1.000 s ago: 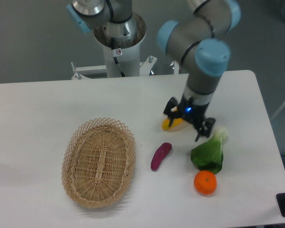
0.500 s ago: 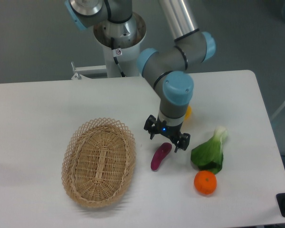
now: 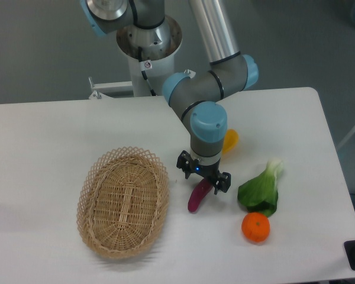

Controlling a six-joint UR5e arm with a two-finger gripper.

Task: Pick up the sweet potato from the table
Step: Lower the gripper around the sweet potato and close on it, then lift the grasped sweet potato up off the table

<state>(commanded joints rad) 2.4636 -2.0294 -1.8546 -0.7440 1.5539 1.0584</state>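
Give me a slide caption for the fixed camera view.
Open gripper poised over the purple sweet potato on the white table, beside a wicker basket.

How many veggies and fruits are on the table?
4. The purple sweet potato lies under the gripper, a yellow vegetable peeks out behind the arm, the leafy green is to the right, and the orange fruit sits below it.

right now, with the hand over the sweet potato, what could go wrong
The hand sits over the upper end of the sweet potato, not its middle, so a grasp there could let it tilt or slip out. The basket and leafy green lie close on either side; a sideways slip might nudge them.
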